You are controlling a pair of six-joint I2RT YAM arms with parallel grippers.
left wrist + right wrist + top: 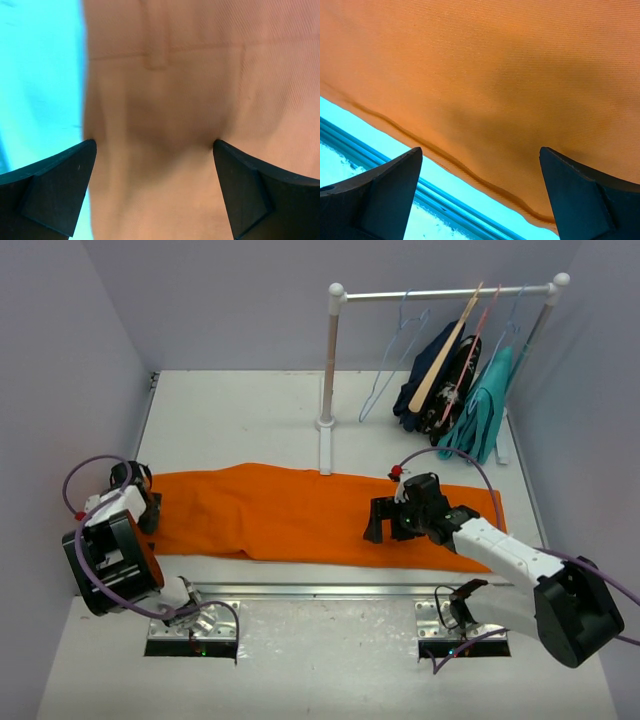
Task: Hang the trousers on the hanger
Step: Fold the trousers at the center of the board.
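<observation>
At the back, the clothes rack (333,350) carries the hanger (390,362), pale blue wire, on the left of its rail. Beside it hang a wooden hanger (445,352) with a navy garment (420,390), a pink hanger (482,328) and a teal garment (487,405). The rack's foot reaches forward right up to the far edge of the trousers (270,512).

The trousers lie flat, stretched side to side across the table (230,420), well apart from the hanger.

The left gripper (140,502) hangs over their left end, fingers (55,185) spread wide. Orange cloth fills the gap between them and nothing is gripped. The wrist view shows the cloth's edge just by the left-hand finger.

The right gripper (385,523) sits over the right half, fingers (585,200) also wide apart and holding nothing. The near hem crosses between them, with bare table below.
</observation>
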